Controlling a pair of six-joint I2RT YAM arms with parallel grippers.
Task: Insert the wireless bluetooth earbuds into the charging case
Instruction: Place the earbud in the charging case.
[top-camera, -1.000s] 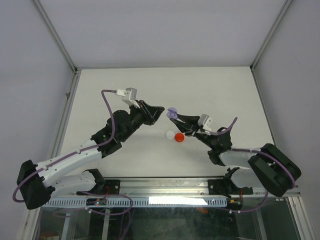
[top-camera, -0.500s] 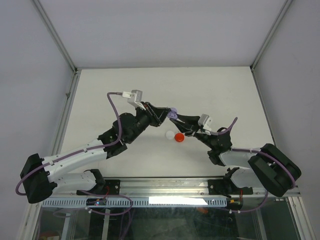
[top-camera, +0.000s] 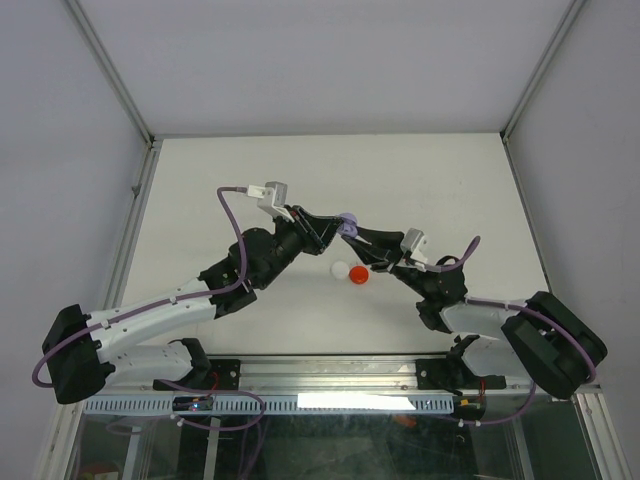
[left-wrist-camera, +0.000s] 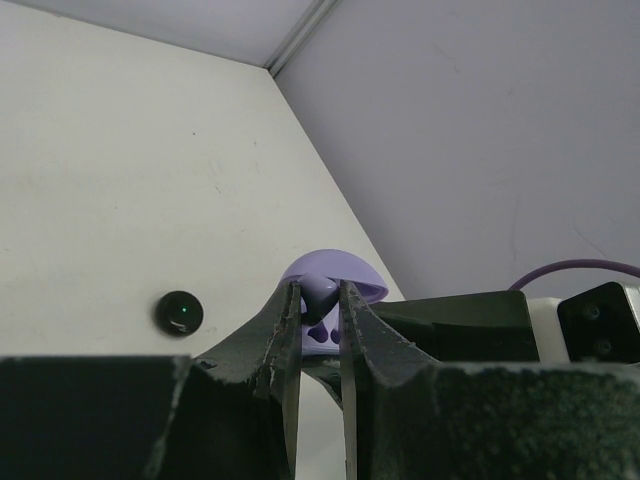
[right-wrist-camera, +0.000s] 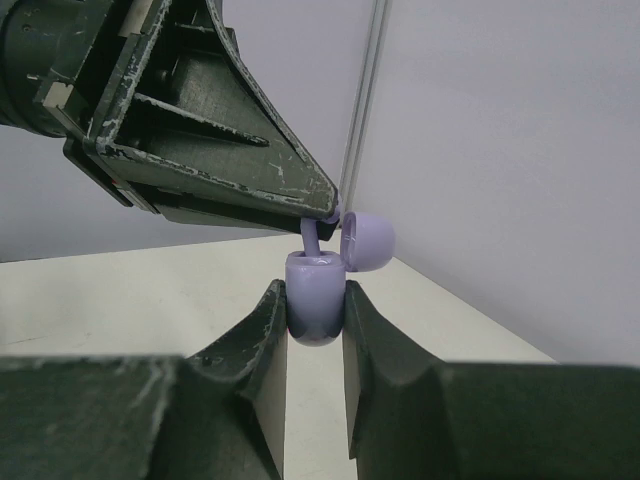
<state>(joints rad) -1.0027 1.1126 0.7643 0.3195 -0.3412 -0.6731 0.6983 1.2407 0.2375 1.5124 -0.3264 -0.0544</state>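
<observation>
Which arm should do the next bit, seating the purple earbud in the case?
Left. The left gripper pinches the purple earbud with its stem at the open case's mouth; the right gripper is busy clamping that case upright.

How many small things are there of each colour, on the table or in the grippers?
Purple: 2, case and earbud
White: 1, white round piece
Red: 1, red round piece
Total: 4
</observation>
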